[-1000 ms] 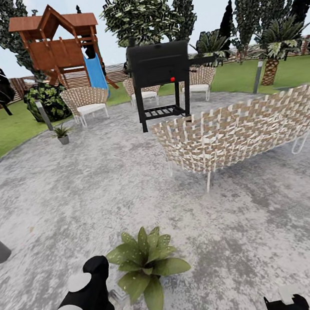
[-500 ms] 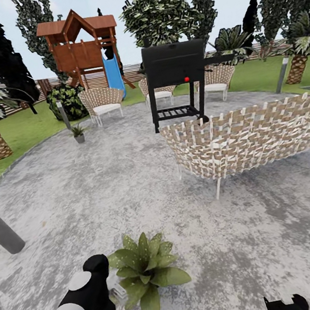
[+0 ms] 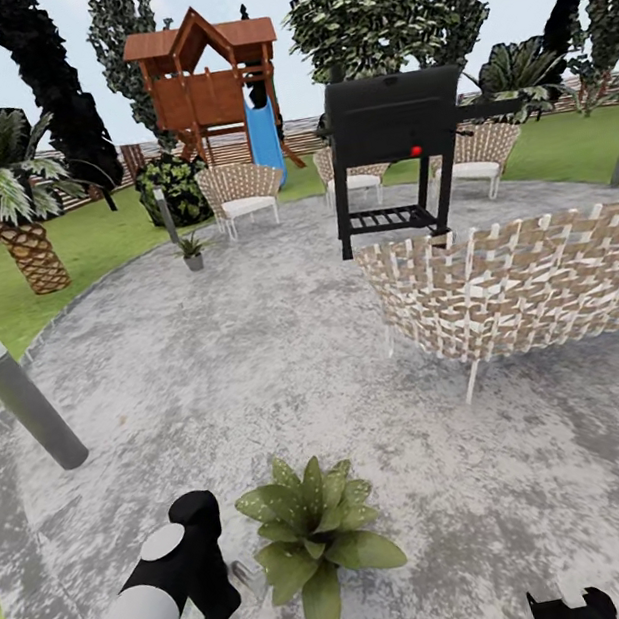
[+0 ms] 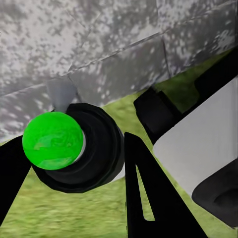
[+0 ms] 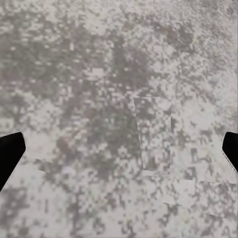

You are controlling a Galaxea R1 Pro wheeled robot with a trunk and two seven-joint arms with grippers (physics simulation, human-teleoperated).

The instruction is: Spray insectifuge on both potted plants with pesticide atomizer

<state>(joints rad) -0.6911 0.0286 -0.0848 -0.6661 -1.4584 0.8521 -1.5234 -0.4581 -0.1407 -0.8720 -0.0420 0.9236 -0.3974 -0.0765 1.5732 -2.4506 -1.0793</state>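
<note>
Back garden, paved patio (image 3: 257,359), barbecue (image 3: 396,121), playhouse slide (image 3: 266,142), lawn (image 3: 85,247)

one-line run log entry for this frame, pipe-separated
scene: paved patio | left gripper: shut on atomizer, beside near potted plant | right gripper: open over paving | far potted plant: at patio edge

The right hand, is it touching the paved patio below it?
Apart. In the right wrist view the right hand has its two dark fingertips at the frame's sides, spread wide, with the patio lying beyond them, no contact visible.
</note>
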